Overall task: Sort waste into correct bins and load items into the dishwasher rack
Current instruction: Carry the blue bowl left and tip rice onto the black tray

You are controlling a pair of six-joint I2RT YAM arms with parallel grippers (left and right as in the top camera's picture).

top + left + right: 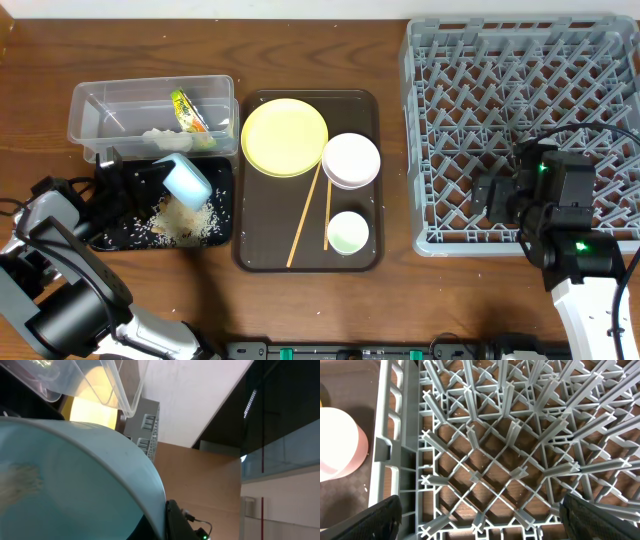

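My left gripper [155, 172] is shut on the rim of the light blue bowl [188, 181], which is tipped on its side above the black tray [120, 236]. Rice grains [185, 220] lie on that tray. The bowl fills the lower left of the left wrist view [75, 485], with one finger beside its rim [176, 519]. The clear tub [100, 108] holds the green-and-orange wrapper [188, 110] and the white paper scrap [163, 136]. My right gripper [492, 193] is open and empty over the front-left part of the grey dishwasher rack [520, 90]; the right wrist view shows the gripper [480, 520] above the rack's lattice [495, 460].
The dark brown serving tray [262, 250] in the middle holds the yellow plate [284, 137], the pink bowl [351, 160], the small white cup [347, 232] and two chopsticks [304, 218]. The pink bowl also shows at the left edge of the right wrist view [337, 445].
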